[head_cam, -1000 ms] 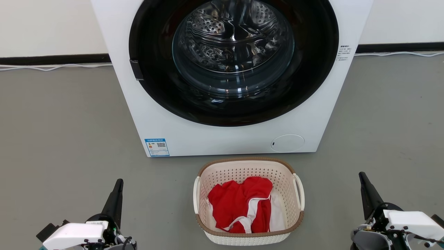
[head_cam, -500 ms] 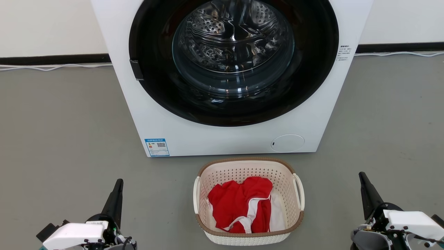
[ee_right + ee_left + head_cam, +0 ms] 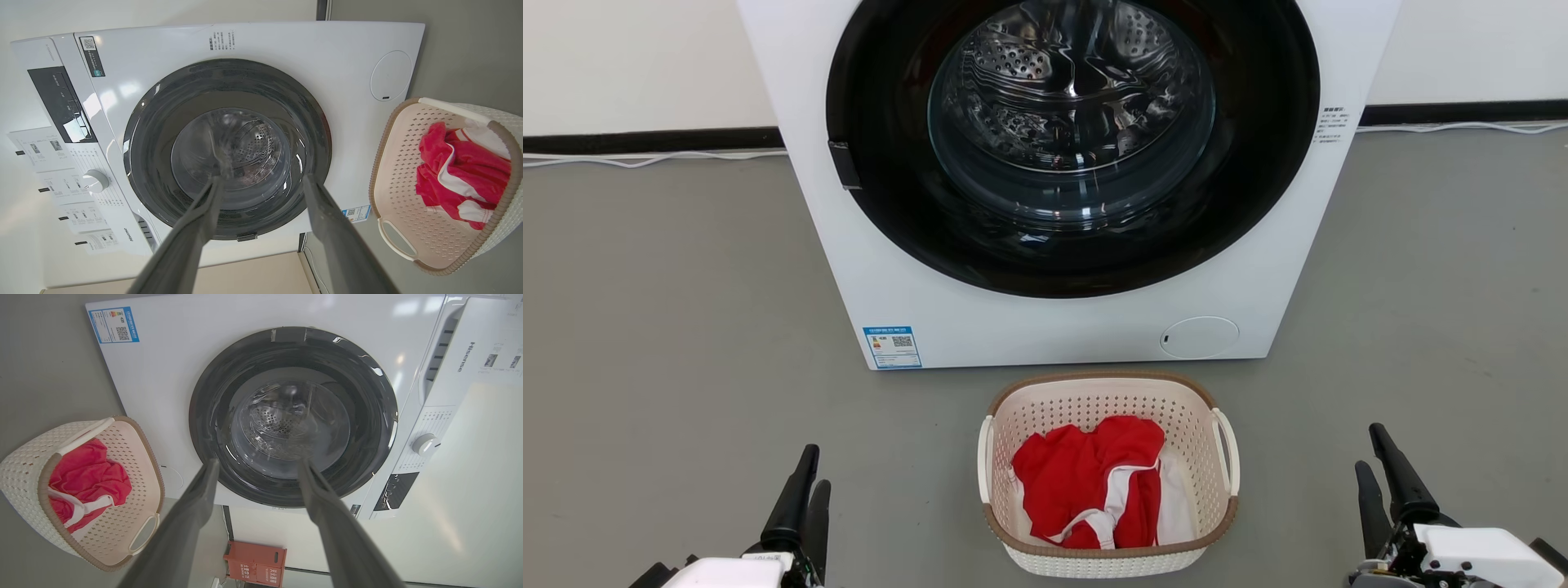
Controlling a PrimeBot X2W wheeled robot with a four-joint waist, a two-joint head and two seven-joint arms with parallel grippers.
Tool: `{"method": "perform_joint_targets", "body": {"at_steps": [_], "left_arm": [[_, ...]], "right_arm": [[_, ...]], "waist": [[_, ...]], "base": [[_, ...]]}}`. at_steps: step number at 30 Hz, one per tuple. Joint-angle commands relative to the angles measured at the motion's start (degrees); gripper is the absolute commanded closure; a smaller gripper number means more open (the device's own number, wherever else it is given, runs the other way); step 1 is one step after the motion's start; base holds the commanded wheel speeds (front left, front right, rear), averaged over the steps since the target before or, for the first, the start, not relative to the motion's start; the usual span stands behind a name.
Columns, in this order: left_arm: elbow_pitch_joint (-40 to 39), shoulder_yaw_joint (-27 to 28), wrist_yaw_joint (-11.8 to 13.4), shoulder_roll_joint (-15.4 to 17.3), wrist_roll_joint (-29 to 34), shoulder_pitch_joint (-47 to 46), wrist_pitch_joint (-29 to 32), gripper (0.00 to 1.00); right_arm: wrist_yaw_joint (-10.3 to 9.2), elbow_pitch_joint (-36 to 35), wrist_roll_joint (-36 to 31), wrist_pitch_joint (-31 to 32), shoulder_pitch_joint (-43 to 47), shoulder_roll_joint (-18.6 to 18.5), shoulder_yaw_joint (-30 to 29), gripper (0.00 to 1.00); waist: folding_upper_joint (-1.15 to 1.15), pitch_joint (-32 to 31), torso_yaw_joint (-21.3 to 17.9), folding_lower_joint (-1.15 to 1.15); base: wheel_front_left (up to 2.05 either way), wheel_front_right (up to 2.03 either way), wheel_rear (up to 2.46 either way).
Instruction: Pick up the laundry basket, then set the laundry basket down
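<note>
The left gripper (image 3: 815,467) stands with its two dark fingers spread apart and nothing between them; in its wrist view the gap frames only the washing machine (image 3: 890,269) straight ahead of the fingertips. The right gripper (image 3: 1369,447) is the same, jaws wide and empty, pointing at the machine's round dark door (image 3: 1258,188). The laundry basket (image 3: 1086,406) sits on the grey floor (image 3: 670,327) between the two grippers, off to the right of the left one and off to the left of the right one, well apart from both and touched by neither. Its far end lies a little beyond the fingertips, just in front of the machine's base. Each white side handle (image 3: 1229,449) faces outward toward the gripper on its side. Inside the basket lies a crumpled red garment (image 3: 1086,474) with white trim, resting over something white at the end nearer the right gripper.
</note>
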Motion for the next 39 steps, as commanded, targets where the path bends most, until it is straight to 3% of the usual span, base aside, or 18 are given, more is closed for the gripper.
{"method": "perform_joint_targets", "body": {"at_steps": [1, 15, 39], "left_arm": [[-1.45, -0.14, -0.09, 0.33, 0.85, -1.88, -0.45, 0.0], [-0.5, -1.31, 0.06, 0.44, 6.79, -2.24, -2.81, 0.0], [0.44, -3.38, 2.45, 0.61, 25.64, -2.6, -6.67, 0.0]], "right_arm": [[0.06, -1.81, -1.07, -0.75, -1.46, -0.48, 0.34, 0.0], [0.11, -2.67, -12.14, -3.11, -1.22, -0.56, 0.79, 0.0], [0.19, -3.62, -35.3, -6.97, -1.06, -1.16, 2.3, 0.0]], "waist": [[0.0, 0.06, -0.02, -0.01], [0.0, 0.09, -0.19, -0.02], [0.0, -0.23, -0.51, -0.02]], "base": [[0.0, 0.0, 0.0], [0.0, 0.0, 0.0], [0.0, 0.0, 0.0]]}}
